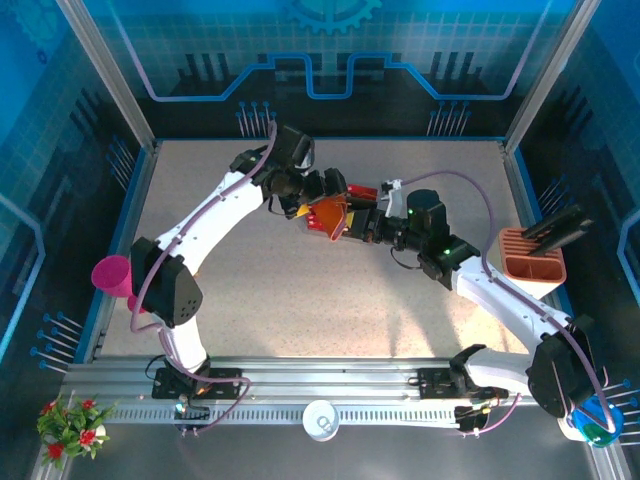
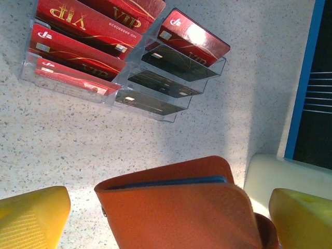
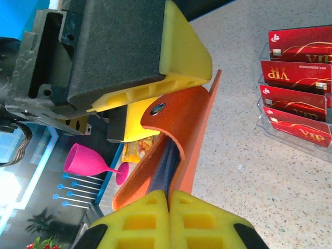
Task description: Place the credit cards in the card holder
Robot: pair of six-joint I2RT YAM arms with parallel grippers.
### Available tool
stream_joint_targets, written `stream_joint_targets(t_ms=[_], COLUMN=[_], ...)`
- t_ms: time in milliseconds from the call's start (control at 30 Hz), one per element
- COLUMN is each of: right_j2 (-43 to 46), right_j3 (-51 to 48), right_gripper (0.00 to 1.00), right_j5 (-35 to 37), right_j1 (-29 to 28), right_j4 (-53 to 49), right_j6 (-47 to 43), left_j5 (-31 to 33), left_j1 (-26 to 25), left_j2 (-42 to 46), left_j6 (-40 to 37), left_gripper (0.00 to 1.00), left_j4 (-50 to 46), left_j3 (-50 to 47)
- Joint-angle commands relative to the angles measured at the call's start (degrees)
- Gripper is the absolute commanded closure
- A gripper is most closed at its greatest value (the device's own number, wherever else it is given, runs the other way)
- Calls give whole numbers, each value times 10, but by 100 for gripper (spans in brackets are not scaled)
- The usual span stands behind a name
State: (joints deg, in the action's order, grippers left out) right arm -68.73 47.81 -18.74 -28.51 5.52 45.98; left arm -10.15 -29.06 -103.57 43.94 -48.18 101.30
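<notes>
The orange-red card holder (image 1: 330, 215) is held off the table at mid-back, folded, with a blue-grey inner layer showing at its edge (image 2: 176, 205). My right gripper (image 3: 168, 205) is shut on its lower edge (image 3: 181, 135). My left gripper (image 2: 171, 218) is open, its yellow fingers (image 2: 31, 218) standing wide on either side of the holder; one left finger (image 3: 181, 52) rests against the snap flap. The credit cards, red (image 2: 78, 49) and dark (image 2: 171, 62), stand in a clear stepped tray (image 2: 72, 88) just beyond on the table. The red cards (image 3: 298, 44) also show in the right wrist view.
A peach slotted stand (image 1: 533, 255) sits at the right edge of the table. A pink goblet (image 1: 115, 275) stands at the left edge. A white cup (image 1: 320, 420) and a flower sprig (image 1: 70, 425) lie by the front rail. Blue walls enclose the table.
</notes>
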Motion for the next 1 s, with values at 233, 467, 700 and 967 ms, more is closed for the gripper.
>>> stream_joint_targets(t_ms=[233, 467, 700, 967], right_j2=[18, 21, 29, 39], right_j3=[-5, -16, -31, -66], right_gripper=[100, 100, 100, 100], right_j5=[41, 48, 53, 56], right_j1=[-2, -2, -2, 4], right_j4=[-31, -35, -36, 24], right_j6=[-18, -16, -9, 82], left_j5=[32, 34, 39, -16], left_j1=[1, 5, 9, 22], left_j2=[48, 78, 105, 151], left_j6=[-18, -10, -2, 70], left_gripper=[1, 1, 1, 1], left_j4=[-10, 7, 16, 99], left_j3=[-72, -109, -136, -211])
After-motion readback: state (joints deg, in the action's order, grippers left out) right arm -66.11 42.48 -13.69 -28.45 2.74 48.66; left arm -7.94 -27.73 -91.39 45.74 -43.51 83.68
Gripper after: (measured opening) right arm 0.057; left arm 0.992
